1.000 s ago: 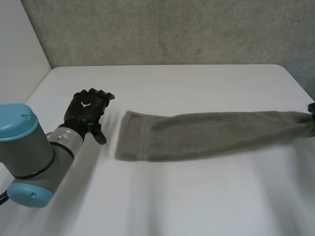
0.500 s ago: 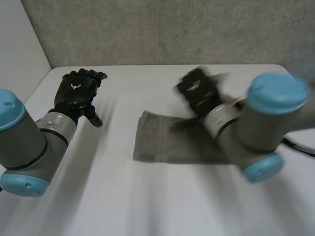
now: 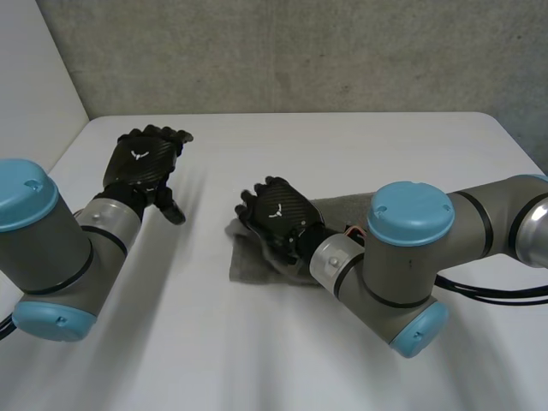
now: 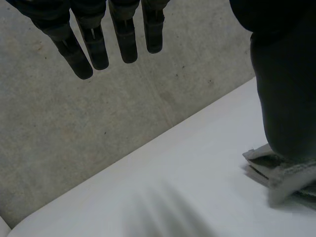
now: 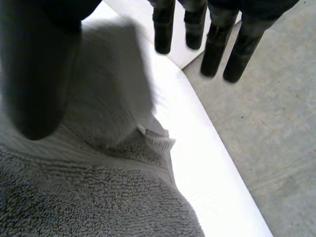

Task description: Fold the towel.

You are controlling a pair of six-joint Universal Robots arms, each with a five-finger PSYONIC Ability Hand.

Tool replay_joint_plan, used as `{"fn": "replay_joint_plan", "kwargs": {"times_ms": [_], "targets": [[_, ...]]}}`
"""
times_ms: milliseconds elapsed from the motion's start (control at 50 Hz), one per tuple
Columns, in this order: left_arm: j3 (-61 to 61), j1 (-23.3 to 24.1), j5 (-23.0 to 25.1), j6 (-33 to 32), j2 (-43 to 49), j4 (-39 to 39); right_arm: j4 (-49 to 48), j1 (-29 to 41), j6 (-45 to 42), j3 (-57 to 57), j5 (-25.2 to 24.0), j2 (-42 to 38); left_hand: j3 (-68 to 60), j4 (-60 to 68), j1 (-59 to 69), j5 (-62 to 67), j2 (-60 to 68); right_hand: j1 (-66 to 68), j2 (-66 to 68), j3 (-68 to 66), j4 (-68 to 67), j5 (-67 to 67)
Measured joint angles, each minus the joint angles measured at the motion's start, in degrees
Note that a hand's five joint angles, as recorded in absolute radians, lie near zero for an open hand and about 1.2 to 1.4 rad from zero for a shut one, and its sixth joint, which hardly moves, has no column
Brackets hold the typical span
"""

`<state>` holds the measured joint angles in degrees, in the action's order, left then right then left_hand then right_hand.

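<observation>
The grey towel (image 3: 248,267) lies doubled over on itself near the middle of the white table (image 3: 342,141). My right hand (image 3: 278,214) hovers over the towel's left end, fingers straight and apart from the thumb, gripping nothing. In the right wrist view the towel (image 5: 98,197) lies under the palm, with a folded corner (image 5: 157,138) near the table's edge. My left hand (image 3: 141,163) is raised to the left of the towel, open and holding nothing. In the left wrist view its straight fingers (image 4: 98,44) point at the wall, and the towel's end (image 4: 279,173) lies beside the thumb.
A grey concrete wall (image 3: 300,51) runs behind the table. My right arm (image 3: 411,248) reaches across the table's right half. Bare table top lies in front of the towel and to its left. Past the table's edge in the right wrist view is the grey wall (image 5: 276,98).
My right arm swept in from the right edge, bringing the towel's right end over to its left end, and the hand has let go. My left hand moved back slightly.
</observation>
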<state>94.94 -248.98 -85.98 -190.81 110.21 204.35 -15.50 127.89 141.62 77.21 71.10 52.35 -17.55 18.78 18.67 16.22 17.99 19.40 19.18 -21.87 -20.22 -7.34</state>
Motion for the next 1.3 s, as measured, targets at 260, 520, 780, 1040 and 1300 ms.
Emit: {"fn": "replay_joint_plan", "kwargs": {"times_ms": [260,520,780,1040,1300], "targets": [[0.02,1.77,-0.02,0.09,0.38,0.03,3.47,-11.43,12.82,9.96,1.73,12.48,0.00,0.00,0.00,0.00,0.00,-5.77,-4.17,7.54,5.53,4.03],[0.18,3.76,0.03,0.04,1.75,0.13,4.81,-24.50,10.41,24.26,1.60,15.74,0.00,0.00,0.00,0.00,0.00,8.16,8.81,-6.17,-7.91,-11.45],[0.24,3.93,-0.05,-0.06,2.28,0.46,4.01,-25.45,6.33,21.39,5.68,12.51,0.00,0.00,0.00,0.00,0.00,54.40,54.49,-55.05,-56.51,-58.11],[-0.30,3.23,-1.04,0.26,-0.13,0.58,-0.57,-6.09,-10.11,10.90,11.04,11.00,0.23,0.00,0.00,-0.08,0.00,54.86,54.63,-55.06,-56.51,-58.11],[-0.55,1.45,-6.01,5.96,-2.41,2.64,-5.11,9.05,-19.57,4.55,2.25,-1.74,0.23,0.00,0.00,-0.17,0.00,51.91,52.18,-50.27,-51.82,-54.26]]}}
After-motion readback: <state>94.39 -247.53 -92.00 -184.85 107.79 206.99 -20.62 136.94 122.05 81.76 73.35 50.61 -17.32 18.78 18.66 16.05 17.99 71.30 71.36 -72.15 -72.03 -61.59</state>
